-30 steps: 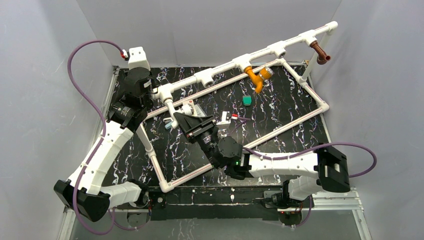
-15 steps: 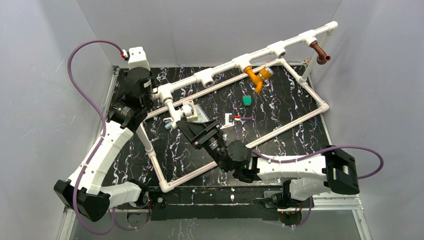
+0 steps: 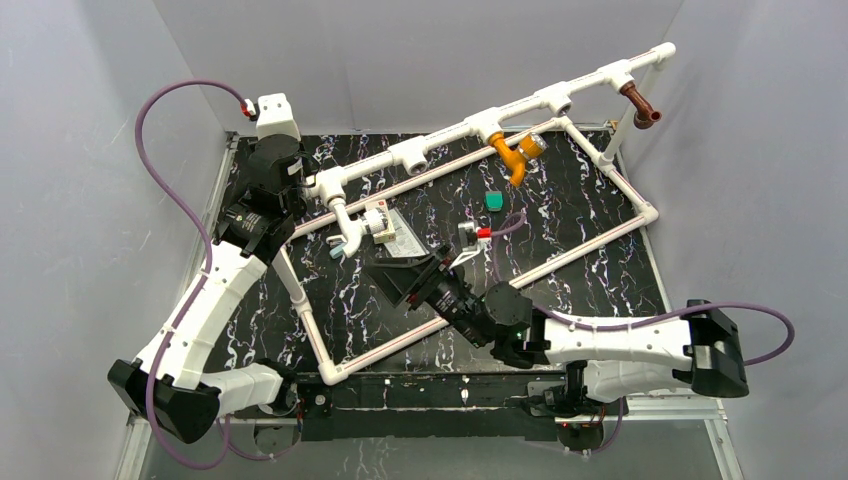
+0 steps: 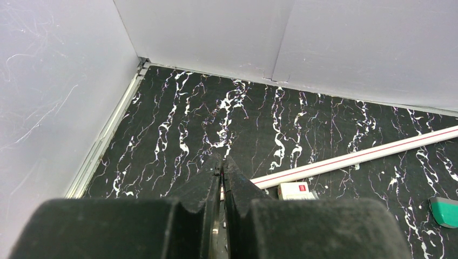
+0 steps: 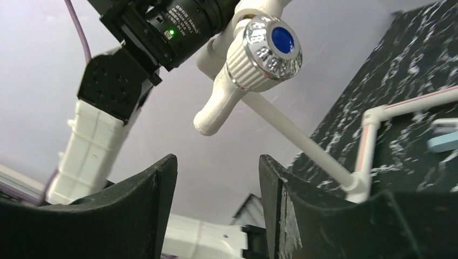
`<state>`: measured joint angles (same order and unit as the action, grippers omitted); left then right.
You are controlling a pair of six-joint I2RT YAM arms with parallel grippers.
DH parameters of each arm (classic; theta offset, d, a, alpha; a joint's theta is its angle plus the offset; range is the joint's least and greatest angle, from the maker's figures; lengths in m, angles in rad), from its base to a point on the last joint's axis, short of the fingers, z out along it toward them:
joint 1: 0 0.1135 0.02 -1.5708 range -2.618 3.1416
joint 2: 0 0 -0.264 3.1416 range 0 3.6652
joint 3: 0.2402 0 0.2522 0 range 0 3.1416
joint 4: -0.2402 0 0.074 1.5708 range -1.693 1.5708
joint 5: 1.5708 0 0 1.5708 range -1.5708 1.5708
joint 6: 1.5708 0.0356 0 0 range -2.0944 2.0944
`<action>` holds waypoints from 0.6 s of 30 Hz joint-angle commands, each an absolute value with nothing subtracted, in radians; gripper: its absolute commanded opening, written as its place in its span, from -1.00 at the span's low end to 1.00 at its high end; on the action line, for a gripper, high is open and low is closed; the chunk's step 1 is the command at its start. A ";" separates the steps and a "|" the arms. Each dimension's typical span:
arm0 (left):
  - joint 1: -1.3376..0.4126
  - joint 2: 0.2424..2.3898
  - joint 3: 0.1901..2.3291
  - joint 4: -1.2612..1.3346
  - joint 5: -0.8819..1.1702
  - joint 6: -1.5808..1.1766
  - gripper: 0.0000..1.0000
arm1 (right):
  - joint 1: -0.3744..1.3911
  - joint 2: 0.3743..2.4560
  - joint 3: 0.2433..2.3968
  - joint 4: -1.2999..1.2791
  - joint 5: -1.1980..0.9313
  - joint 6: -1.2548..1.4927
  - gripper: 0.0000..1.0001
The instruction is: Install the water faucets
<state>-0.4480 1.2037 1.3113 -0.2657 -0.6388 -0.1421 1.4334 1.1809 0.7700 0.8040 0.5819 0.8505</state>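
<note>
Installation seemingly done: orange faucet (image 3: 512,150), brown faucet (image 3: 640,108) and white faucet (image 5: 237,81) all seated on the frame (image 3: 440,140). Leaves nothing loose to fit. Right gripper (image 5: 216,167) jaws spread, empty, near the white faucet; left gripper (image 4: 222,167) jaws pressed together.

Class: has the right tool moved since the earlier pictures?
Yes. The right tool has drawn back from the white faucet, down and rightward in the top view.
</note>
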 commanded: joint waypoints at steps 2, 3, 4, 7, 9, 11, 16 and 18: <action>-0.499 1.339 1.167 -0.677 -0.509 -0.152 -0.92 | 1.432 1.085 0.807 0.679 0.550 0.416 0.30; -0.499 1.340 1.166 -0.677 -0.509 -0.152 -0.93 | 1.432 1.074 0.803 0.678 0.566 0.346 0.31; -0.499 1.342 1.167 -0.678 -0.508 -0.152 -0.93 | 1.432 1.060 0.798 0.678 0.562 0.277 0.32; -0.500 1.345 1.168 -0.677 -0.509 -0.151 -0.93 | 1.432 1.030 0.795 0.662 0.502 0.028 0.42; -0.500 1.345 1.168 -0.677 -0.509 -0.151 -0.93 | 1.431 1.017 0.814 0.612 0.459 -0.108 0.46; -0.500 1.344 1.167 -0.677 -0.509 -0.152 -0.93 | 1.431 1.010 0.836 0.554 0.440 -0.232 0.49; -0.500 1.345 1.166 -0.678 -0.509 -0.152 -0.93 | 1.433 0.994 0.809 0.581 0.466 -0.597 0.50; -0.500 1.348 1.169 -0.680 -0.509 -0.153 -0.93 | 1.434 0.997 0.774 0.638 0.471 -0.768 0.51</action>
<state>-0.4480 1.2057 1.3121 -0.2649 -0.6392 -0.1417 1.4334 1.0183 0.7937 0.5495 0.4641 -0.3431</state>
